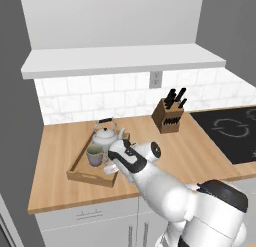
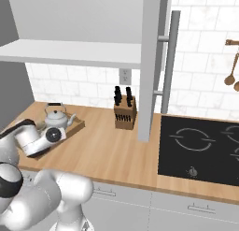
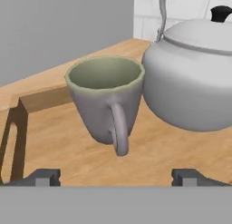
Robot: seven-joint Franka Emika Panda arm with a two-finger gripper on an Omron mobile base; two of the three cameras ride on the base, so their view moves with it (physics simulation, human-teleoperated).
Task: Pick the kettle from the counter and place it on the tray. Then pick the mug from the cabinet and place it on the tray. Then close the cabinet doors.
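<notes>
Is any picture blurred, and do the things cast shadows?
Hand view: mug and kettle look sharp, with soft shading, no hard shadow on the tray. Left base view: even flat light, faint shadow under the knife block.

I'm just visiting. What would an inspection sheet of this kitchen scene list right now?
Surface: wooden counter.
Job's things: kettle and mug both stand on the tray, close together; cabinet door hangs open.
Clutter: knife block.
Grippers: gripper open, holding nothing, mug handle facing it.
Cables: nothing seen.
Surroundings: tiled wall, wall outlet, black cooktop, hanging wooden spoons.
</notes>
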